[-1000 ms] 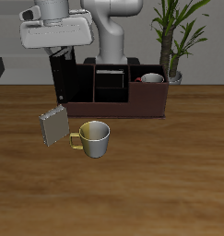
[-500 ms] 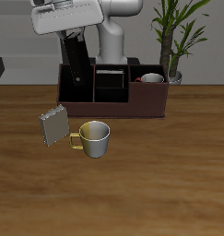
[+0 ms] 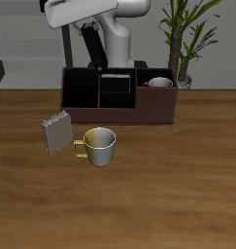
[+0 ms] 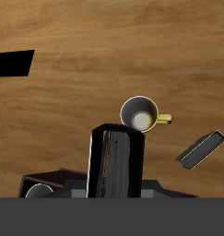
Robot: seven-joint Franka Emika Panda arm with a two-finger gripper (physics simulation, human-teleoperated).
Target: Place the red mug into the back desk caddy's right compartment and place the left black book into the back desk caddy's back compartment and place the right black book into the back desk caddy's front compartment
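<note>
While the pincer [image 3: 90,31] grips a black book [image 3: 93,49], its long axis hangs tilted above the back desk caddy [image 3: 158,109]

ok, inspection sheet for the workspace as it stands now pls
Surface: wooden table, bare at the front.
Job's things: back desk caddy at the table's back; red mug in its right compartment; one black book tilted in the air above the caddy; the second black book cannot be told.
Clutter: pale mug with a yellow handle, grey patterned book beside it.
End effector: shut on the black book.
Cables: nothing seen.
Surroundings: potted plant behind the caddy.
</note>
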